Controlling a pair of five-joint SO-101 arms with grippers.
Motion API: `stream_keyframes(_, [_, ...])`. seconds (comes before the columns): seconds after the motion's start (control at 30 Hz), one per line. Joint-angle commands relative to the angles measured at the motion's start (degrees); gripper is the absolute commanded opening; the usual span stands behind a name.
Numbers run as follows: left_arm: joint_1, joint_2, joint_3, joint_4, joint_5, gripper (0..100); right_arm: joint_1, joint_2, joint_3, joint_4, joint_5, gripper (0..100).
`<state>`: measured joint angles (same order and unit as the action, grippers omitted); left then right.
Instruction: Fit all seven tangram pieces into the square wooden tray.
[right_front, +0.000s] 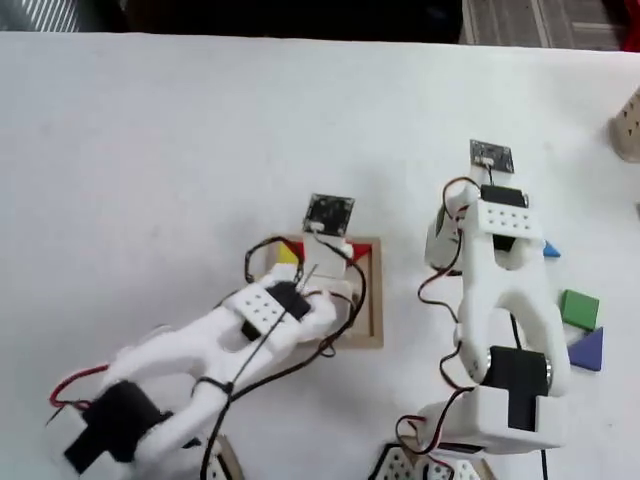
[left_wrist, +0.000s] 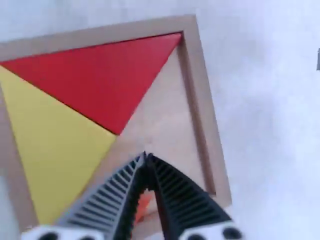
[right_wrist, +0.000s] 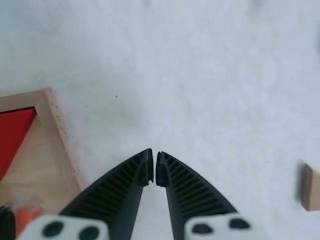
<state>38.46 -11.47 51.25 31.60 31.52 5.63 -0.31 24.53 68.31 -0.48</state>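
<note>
The square wooden tray (right_front: 376, 300) lies at the table's middle, with its rim (left_wrist: 200, 100) also close up in the left wrist view. A red triangle (left_wrist: 100, 80) and a yellow triangle (left_wrist: 55, 150) lie flat inside it, edge to edge. My left gripper (left_wrist: 146, 159) hangs shut over the tray's bare floor. An orange piece (left_wrist: 142, 205) shows through the gap behind its tips and seems to lie in the tray. My right gripper (right_wrist: 153, 161) is shut over bare table beside the tray's corner (right_wrist: 47, 95). Green (right_front: 580, 308), purple (right_front: 590, 350) and blue (right_front: 551, 250) pieces lie right of the right arm.
A wooden pegged block (right_front: 628, 125) stands at the table's far right edge. A small wooden block (right_wrist: 310, 187) appears in the right wrist view. Red and black cables (right_front: 350, 270) loop over the tray. White arm bases sit at the near edge.
</note>
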Motion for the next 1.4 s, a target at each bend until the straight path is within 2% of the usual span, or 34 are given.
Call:
stream_keyframes(0.0, [-0.8, -5.3, -1.3, 1.9, -0.7, 2, 0.2, -1.4, -0.4, -0.9, 0.0, 1.8])
stream_keyframes(0.17, [-4.8, -6.6, -0.6, 1.1, -0.7, 2, 0.3, -1.4, -0.4, -0.9, 0.0, 1.8])
stream_keyframes(0.27, [-8.7, -6.4, -0.2, -2.7, -0.7, 2, 0.8, -1.4, -0.4, -0.9, 0.0, 1.8])
stream_keyframes(0.33, [-9.9, -5.7, -0.2, -4.5, -1.5, 2, 3.6, -1.5, -0.8, -0.9, 0.0, 1.8])
stream_keyframes(0.5, [-7.5, -1.4, -0.2, -4.9, -12.0, 2, 15.2, -1.5, -4.2, -0.5, 1.7, 1.8])
stream_keyframes(0.63, [-5.3, 4.0, -1.1, -5.1, -12.9, 2, 21.6, -1.5, -5.8, -0.5, 10.2, 1.8])
stream_keyframes(0.8, [-5.3, 8.4, -2.5, -6.0, -13.3, 2, 27.5, -1.5, -6.3, -0.6, 14.6, 1.8])
stream_keyframes(0.93, [-5.8, 8.4, -2.0, -5.0, -12.9, 2, 28.5, -1.5, -6.1, -0.6, 15.6, 1.8])
stream_keyframes(1.1, [-6.7, 8.3, -2.5, 0.5, -13.0, 2, 28.4, -1.4, -6.0, -0.7, 15.8, 1.8])
stream_keyframes(1.37, [-6.7, 2.3, 0.0, 0.9, -13.3, 2, 28.7, -1.5, -7.1, -0.8, 15.9, 1.8])
